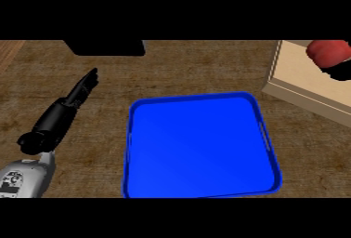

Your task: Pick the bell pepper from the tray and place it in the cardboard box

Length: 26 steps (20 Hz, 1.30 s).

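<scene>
On brown counter (205, 69), blue tray (202, 188)

One blue tray (203, 147) lies on the counter (82, 69), reaching its near edge. One cardboard box (302, 83) sits at the counter's far right corner. One red bell pepper (328, 52) shows at the box's far right edge. One hand (81, 90) shows near the counter's left edge.
</scene>
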Tool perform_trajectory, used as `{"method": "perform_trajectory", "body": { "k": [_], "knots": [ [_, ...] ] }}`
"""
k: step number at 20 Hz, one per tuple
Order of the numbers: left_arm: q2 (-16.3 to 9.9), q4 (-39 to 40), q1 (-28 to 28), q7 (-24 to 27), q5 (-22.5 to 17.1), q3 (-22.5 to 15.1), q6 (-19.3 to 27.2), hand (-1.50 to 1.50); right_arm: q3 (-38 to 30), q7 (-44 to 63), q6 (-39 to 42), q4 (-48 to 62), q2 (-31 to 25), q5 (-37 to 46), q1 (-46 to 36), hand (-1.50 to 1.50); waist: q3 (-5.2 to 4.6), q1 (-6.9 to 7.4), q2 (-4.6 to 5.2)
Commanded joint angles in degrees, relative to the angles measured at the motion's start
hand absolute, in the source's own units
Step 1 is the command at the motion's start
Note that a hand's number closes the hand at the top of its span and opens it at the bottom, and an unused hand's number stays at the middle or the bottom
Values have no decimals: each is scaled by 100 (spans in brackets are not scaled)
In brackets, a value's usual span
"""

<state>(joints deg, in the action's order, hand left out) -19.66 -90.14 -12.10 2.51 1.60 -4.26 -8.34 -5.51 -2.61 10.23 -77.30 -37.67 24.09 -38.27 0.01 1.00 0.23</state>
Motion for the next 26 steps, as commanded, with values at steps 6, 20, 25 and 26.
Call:
{"method": "perform_trajectory", "body": {
  "k": [6,20,25,26],
  "knots": [
    [203,301,-160,243,209,-108,-12,0,141,-1235,-100,2802,-659,998,-1056,150,0,124,63],
    [231,219,-490,-15,128,-87,-185,0,1055,-2558,1012,5576,-1350,2221,-1688,150,18,332,154],
    [333,443,-578,128,227,-25,-45,0,1077,-3878,1356,5948,-1355,2187,-1828,-150,21,250,146],
    [245,370,-515,58,85,-9,-242,0,1041,-4121,1513,5977,-1356,2125,-1890,-150,22,264,130]
  ]
}}
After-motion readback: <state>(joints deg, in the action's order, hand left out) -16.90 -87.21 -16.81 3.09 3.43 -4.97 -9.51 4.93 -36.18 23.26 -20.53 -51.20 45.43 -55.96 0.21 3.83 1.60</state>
